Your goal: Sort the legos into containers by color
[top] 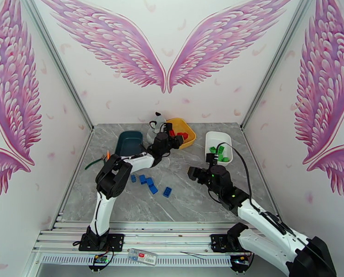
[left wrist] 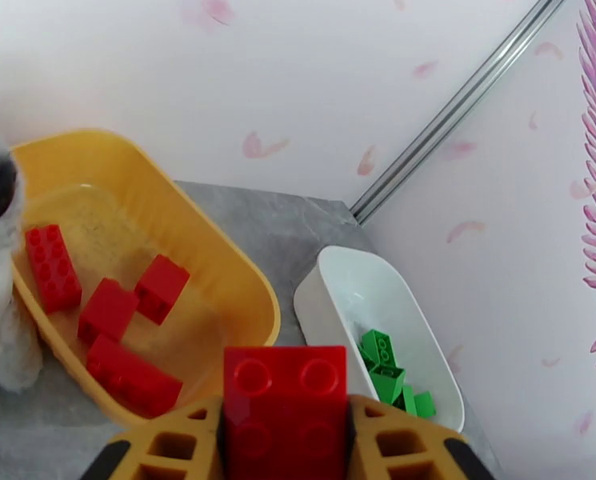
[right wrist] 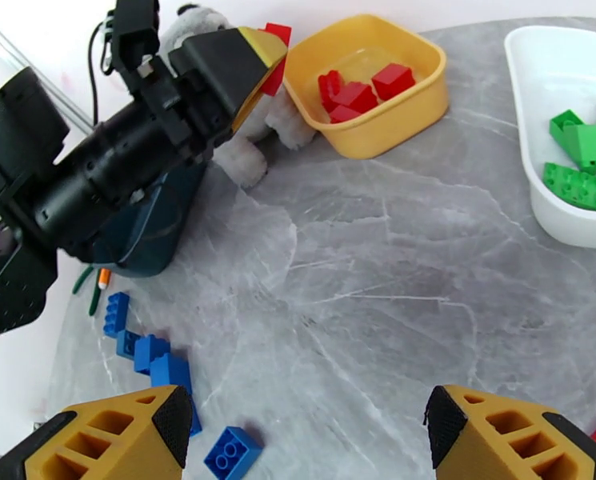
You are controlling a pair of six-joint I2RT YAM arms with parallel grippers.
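The left claw (left wrist: 286, 438) has amber-yellow fingers (left wrist: 182, 446) with dark hollows. The red brick (left wrist: 286, 390) between them matches the red bricks (left wrist: 54, 267) in the yellow tray (left wrist: 234, 258) just ahead of it. To that claw's right, the white tray (left wrist: 322, 290) holds bright green bricks (left wrist: 382, 366). The right claw (right wrist: 306, 434) has the same amber fingers, with black pads (right wrist: 178, 422), and blue bricks (right wrist: 150, 354) lie by its left finger. The tabletop (right wrist: 362, 258) is grey with marble veins, the dark teal tray (top: 129, 143) is plain, and the walls (top: 125, 102) are white with pink feathered wings.
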